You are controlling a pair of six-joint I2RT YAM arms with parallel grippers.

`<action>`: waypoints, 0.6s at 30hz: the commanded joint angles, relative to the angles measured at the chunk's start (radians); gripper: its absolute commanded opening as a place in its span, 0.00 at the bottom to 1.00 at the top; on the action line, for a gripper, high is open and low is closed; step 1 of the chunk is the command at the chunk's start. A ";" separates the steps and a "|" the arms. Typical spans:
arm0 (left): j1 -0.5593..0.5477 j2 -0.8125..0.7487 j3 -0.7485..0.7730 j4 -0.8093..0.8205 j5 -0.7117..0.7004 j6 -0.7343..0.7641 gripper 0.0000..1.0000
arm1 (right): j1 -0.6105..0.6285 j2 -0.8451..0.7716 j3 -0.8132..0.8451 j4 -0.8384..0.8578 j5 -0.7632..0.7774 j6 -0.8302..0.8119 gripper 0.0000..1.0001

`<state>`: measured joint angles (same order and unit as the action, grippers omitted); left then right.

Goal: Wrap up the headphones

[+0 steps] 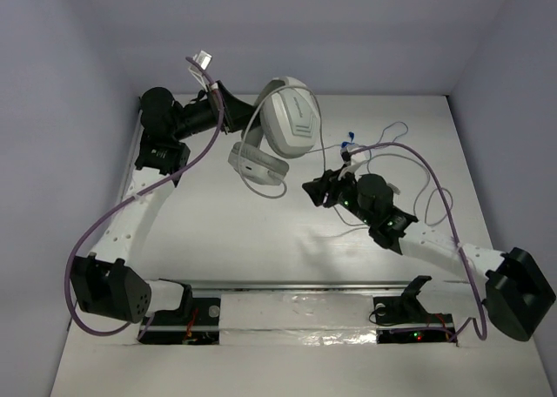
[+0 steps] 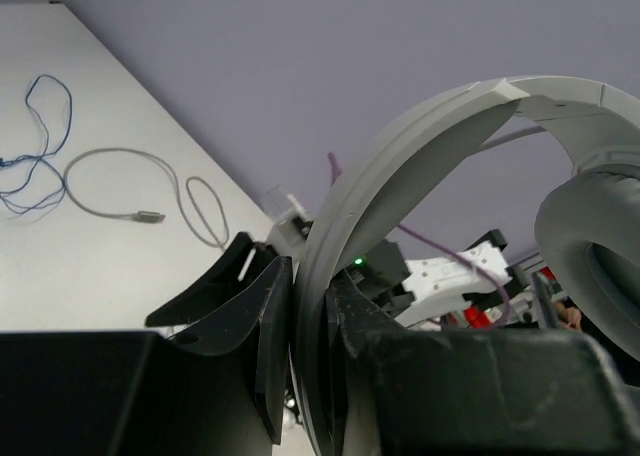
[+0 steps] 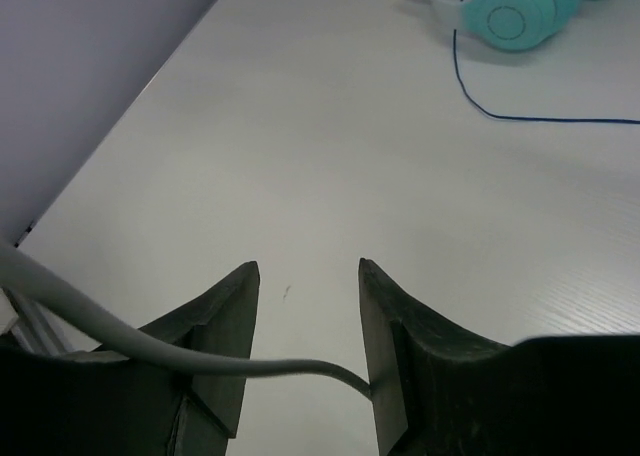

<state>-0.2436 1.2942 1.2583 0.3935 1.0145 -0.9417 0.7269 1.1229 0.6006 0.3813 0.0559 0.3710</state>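
Left gripper (image 2: 305, 306), jaws pinching the headband (image 2: 420, 136) of the white over-ear headphones (image 1: 291, 123), probably light and rigid there; right gripper (image 3: 308, 276), jaws spread around their limp, thin pale cable (image 3: 250, 364).

No readable text or labels

Top camera overlooks the whole table (image 1: 261, 245) from its near edge; wrist cameras peer closely past left end effector (image 2: 308, 281) and right end effector (image 3: 307, 276).
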 commanded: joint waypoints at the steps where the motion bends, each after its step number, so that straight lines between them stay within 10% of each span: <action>1: 0.033 -0.012 0.029 0.203 -0.001 -0.228 0.00 | -0.030 0.058 -0.007 0.168 -0.106 0.017 0.51; 18: 0.155 -0.015 0.001 0.206 -0.162 -0.292 0.00 | -0.055 0.265 -0.071 0.255 -0.180 0.166 0.53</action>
<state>-0.0952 1.2995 1.2308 0.5606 0.9268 -1.1973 0.6739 1.3869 0.5426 0.5781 -0.1242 0.4866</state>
